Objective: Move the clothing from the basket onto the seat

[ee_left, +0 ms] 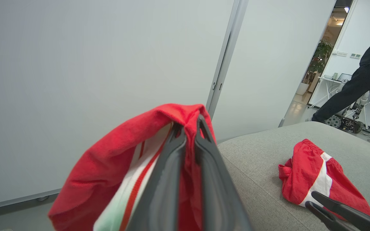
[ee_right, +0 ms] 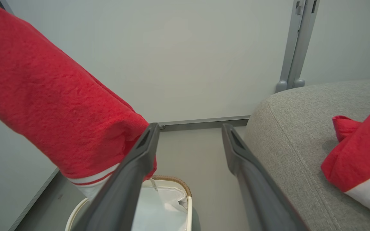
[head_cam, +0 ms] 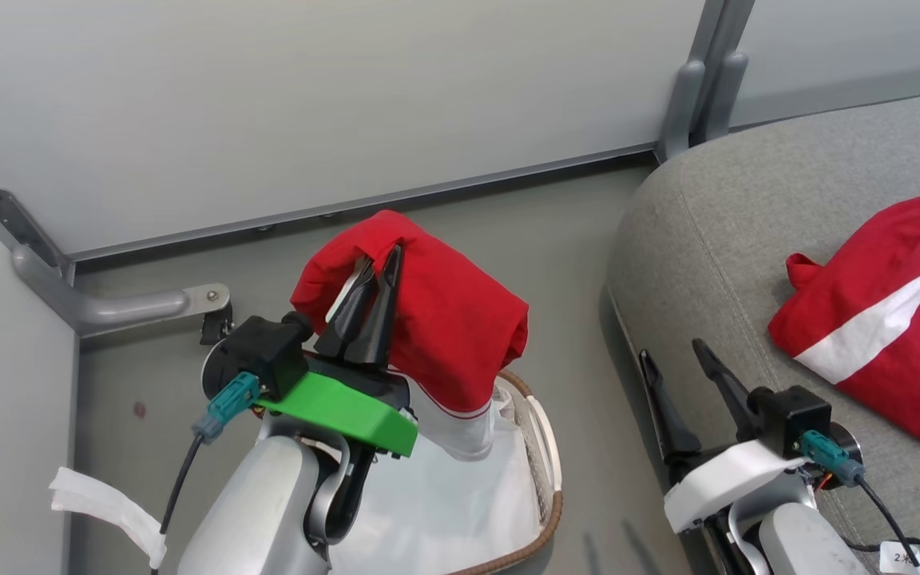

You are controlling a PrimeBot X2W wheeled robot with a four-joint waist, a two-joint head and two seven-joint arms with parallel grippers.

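My left tool (head_cam: 382,257) pinches 1 red garment (head_cam: 460,319) lifted above the basket (head_cam: 553,503); the right tool (head_cam: 672,350) is spread. Next, I judge, it must hand the garment to the right tool.

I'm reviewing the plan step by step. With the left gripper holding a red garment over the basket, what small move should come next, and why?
Probably have the left gripper hand its garment to the open right gripper. It is shut on the red garment, which hangs above the basket, while the seat beside it already holds another red garment.
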